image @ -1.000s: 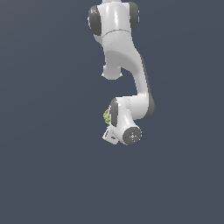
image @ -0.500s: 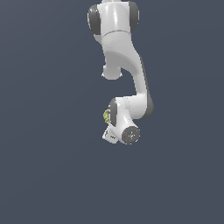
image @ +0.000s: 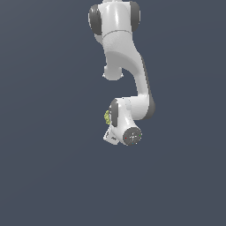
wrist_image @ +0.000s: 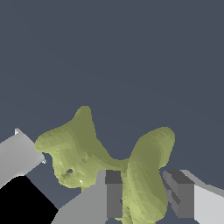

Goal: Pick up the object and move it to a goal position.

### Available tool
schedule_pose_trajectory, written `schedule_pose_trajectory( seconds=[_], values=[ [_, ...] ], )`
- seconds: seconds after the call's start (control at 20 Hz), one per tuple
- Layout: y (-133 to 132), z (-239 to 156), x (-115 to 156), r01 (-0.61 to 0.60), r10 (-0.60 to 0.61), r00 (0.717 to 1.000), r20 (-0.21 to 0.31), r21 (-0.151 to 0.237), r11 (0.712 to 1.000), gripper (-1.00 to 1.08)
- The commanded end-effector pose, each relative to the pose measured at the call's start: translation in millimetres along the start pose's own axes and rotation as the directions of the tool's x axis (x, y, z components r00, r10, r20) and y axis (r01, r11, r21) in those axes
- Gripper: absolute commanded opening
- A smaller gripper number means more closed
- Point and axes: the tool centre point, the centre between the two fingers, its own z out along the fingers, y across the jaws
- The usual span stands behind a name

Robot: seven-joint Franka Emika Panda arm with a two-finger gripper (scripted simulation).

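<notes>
Gripping obj (wrist_image: 144, 175) btwn end effector (wrist_image: 144, 199) pads; yellow-green, lumpy | no readable text/labels

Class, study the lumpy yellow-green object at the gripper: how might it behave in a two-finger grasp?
The object is lobed and irregular, so it would probably twist or slip rather than seat squarely. The fingers flank only one narrow lobe, so its other lobes may lever it sideways. It looks rigid, though that is unconfirmed.

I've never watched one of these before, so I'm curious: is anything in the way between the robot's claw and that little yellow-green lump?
Nothing visible is. In the wrist view the yellow-green object already sits between the gripper fingers, one lobe filling the gap. Whether the pads actually press on it can't be told. No goal marker shows in either view.
</notes>
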Motion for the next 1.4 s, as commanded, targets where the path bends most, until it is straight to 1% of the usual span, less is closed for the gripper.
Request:
schedule_pose_trajectory(
  seconds=[0.0, 0.35, 1.0, 1.35],
  values=[
    [-2, -5, -2, 0.000, 0.000, 1.000, 0.000, -0.001, 1.000, -1.00],
    [-14, -38, -12, 0.001, -0.001, 1.000, -0.001, 0.000, 1.000, -1.00],
    [-45, -131, -39, 0.002, -0.002, 1.000, -0.001, 0.001, 1.000, -1.00],
    [-54, -160, -47, 0.001, -0.001, 1.000, -0.001, 0.001, 1.000, -1.00]
  ],
)
